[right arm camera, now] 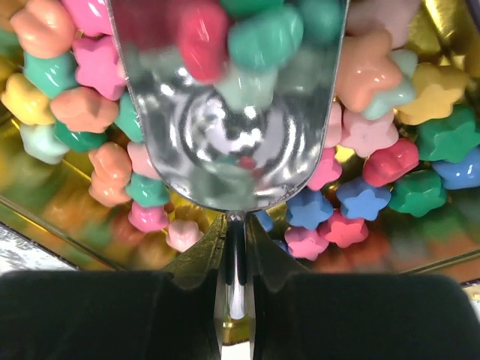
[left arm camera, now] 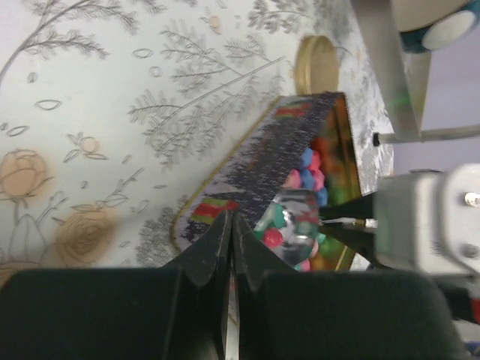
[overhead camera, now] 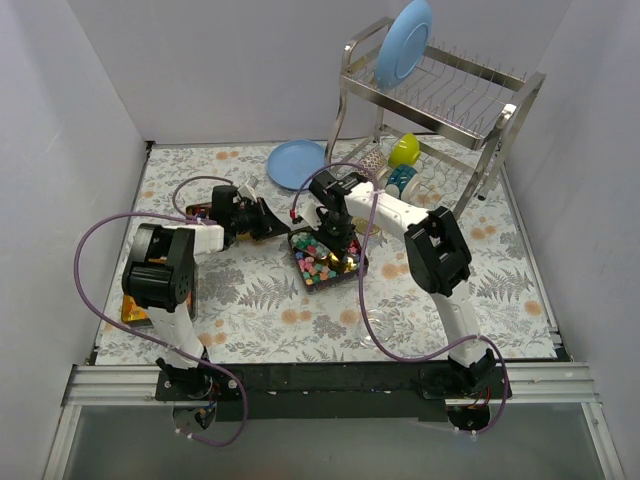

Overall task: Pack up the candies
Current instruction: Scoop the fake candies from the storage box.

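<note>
The candies (overhead camera: 318, 257) are small star-shaped sweets in pink, green, blue, yellow and orange, lying in an open gold-lined tin (overhead camera: 352, 270) mid-table. In the right wrist view they (right arm camera: 375, 154) cover part of the tin floor. My right gripper (right arm camera: 236, 225) is shut on the thin handle of a metal scoop (right arm camera: 225, 142), which sits low in the tin with a few candies in its bowl. My left gripper (left arm camera: 231, 223) is shut at the tin's printed outer wall (left arm camera: 262, 161), at its left corner, holding nothing. Both grippers (overhead camera: 272, 224) (overhead camera: 335, 238) flank the tin.
A dish rack (overhead camera: 470, 110) with a blue plate (overhead camera: 405, 40) stands at the back right, a yellow cup (overhead camera: 404, 150) and a teal cup (overhead camera: 400, 181) under it. Another blue plate (overhead camera: 297, 163) lies behind the tin. A gold lid (overhead camera: 135, 310) lies at the left edge.
</note>
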Motion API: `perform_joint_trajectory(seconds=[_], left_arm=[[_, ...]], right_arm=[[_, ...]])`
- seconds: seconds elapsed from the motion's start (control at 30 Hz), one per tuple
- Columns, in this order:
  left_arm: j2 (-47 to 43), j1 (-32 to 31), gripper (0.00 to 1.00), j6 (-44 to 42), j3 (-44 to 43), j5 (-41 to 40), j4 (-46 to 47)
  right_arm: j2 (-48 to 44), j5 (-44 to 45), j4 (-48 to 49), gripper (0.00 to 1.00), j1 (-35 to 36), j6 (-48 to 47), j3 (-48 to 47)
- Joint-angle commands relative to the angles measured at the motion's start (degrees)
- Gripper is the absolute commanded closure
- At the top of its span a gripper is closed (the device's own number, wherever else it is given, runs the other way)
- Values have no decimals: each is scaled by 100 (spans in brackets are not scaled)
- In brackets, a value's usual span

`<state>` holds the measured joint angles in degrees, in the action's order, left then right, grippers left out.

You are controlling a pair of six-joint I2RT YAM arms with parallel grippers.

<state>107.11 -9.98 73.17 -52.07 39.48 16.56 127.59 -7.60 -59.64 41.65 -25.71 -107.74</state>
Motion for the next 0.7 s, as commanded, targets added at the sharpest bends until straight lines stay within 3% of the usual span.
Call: perform_joint_trajectory(seconds=[0.0,0.2,0.47,0.67], left_arm=[[-726,-39,97,-478,-373,666,-995],[-1148,48,89,-663,-575,613,-1549],[-1316,277,62,-1032,-1112,929,-2542],[-1456,409,58,-1138,-1130,991,-2552]], right_arm=[[-401,-234,1287,99,-60,-241,481],[-647,-357,1884,99,-210,-39,904],[-1245,-646,1702,99,-333,-56,1116],[-1666,-796,1595,99,-438,-4,1395]])
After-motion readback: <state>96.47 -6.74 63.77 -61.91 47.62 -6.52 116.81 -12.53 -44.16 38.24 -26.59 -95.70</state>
